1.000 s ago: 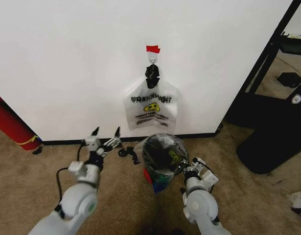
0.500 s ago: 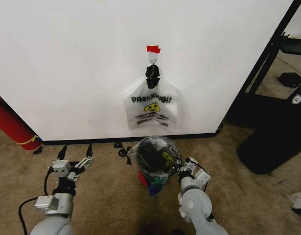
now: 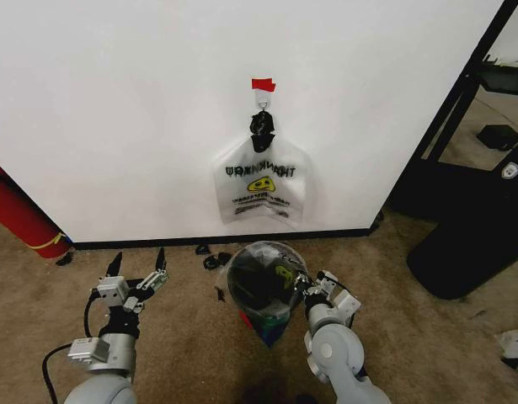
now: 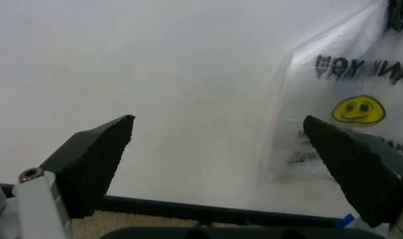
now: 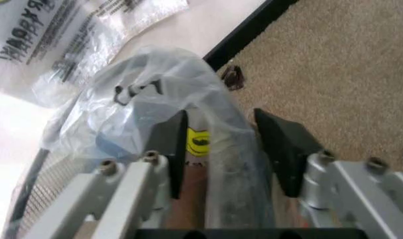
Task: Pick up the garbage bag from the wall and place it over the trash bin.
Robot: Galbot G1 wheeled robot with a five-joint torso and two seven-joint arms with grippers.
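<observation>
The garbage bag (image 3: pixel 263 278), clear plastic with a yellow smiley, is draped over the round black trash bin (image 3: pixel 257 290) on the carpet just in front of the wall (image 3: pixel 115 126). My right gripper (image 3: pixel 302 284) is at the bin's right side. In the right wrist view its fingers (image 5: pixel 178 144) are opening around a fold of the garbage bag (image 5: pixel 168 74) at the rim. My left gripper (image 3: pixel 138 273) hangs open to the left of the bin, holding nothing. In the left wrist view the left gripper (image 4: pixel 218 119) faces the wall.
A second smiley bag (image 3: pixel 261 185) hangs from a hook under red tape (image 3: pixel 263 84). A red cylinder (image 3: pixel 18 215) leans at the far left. Black furniture (image 3: pixel 469 227) stands on the right. Small black clips (image 3: pixel 212 259) lie by the baseboard (image 3: pixel 141 244).
My left arm has drawn back to the left and towards me, away from the bin. The right gripper and the bagged bin have shifted slightly left and nearer.
</observation>
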